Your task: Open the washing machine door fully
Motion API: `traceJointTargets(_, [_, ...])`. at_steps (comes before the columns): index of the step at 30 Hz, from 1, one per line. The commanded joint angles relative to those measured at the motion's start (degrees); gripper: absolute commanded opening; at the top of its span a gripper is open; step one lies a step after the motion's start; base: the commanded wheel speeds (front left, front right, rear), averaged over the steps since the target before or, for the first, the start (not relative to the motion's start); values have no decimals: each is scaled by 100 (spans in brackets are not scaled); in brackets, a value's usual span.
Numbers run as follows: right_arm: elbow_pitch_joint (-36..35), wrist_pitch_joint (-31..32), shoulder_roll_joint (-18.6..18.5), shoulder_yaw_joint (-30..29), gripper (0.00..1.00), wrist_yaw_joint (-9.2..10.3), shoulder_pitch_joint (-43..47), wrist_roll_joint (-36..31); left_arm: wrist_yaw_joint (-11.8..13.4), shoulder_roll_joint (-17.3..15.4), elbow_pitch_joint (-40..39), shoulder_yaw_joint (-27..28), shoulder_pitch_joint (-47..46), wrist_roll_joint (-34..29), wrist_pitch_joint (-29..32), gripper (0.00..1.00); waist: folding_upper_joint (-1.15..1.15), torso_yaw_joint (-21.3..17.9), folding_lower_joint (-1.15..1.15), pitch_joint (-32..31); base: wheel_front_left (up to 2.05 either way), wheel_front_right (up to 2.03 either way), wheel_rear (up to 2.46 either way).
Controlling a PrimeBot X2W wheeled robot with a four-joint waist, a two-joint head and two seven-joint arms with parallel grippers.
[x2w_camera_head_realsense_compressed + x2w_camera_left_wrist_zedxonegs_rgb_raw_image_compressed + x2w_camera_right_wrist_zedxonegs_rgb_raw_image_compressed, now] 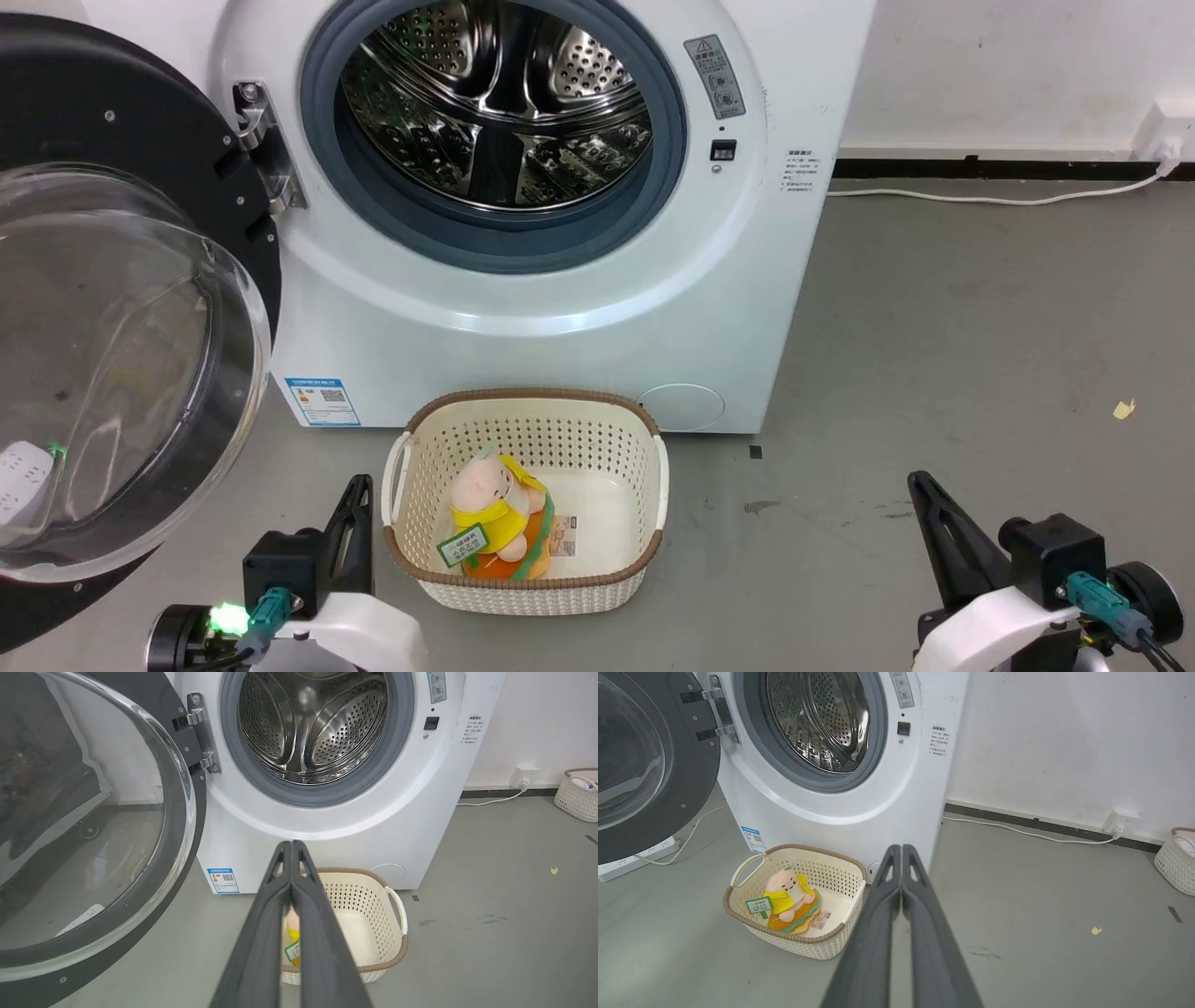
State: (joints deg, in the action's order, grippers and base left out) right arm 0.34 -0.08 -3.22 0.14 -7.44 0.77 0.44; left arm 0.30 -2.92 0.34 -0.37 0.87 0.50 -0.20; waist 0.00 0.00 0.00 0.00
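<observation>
Item 1: washing machine door [121,327]. Stands wide on left hinge, clear of steel drum [495,103]; you may judge task all but done.
Item 2: your left pincer [290,845]. Fingers together, empty, low beside door's lower edge, not touching it.
Item 3: your right pincer [901,848]. Fingers together, empty, over floor.
Item 4: basket [523,401] holding plush toy [490,518]. Set before machine, likely awaiting loading.

The washing machine door [121,373] is cut off at 9 o'clock by the head view's edge (lower rim partly in view). The plush toy [293,927] in the basket [359,900] is largely hidden behind the left gripper [291,844] in the left wrist view. Print on the blue label [322,401] is too small to read.
</observation>
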Motion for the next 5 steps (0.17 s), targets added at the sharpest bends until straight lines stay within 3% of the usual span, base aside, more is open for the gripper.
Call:
traceJointTargets(1, [-34,8,35,-14,0,-5,-77,-44,-30,4,-34,37,-87,-50,20,0,0,0,0,0,0,0,0])
traceJointTargets(5, [-34,8,35,-14,0,-5,-77,-44,-30,4,-34,37,-87,-50,20,0,0,0,0,0,0,0,0])
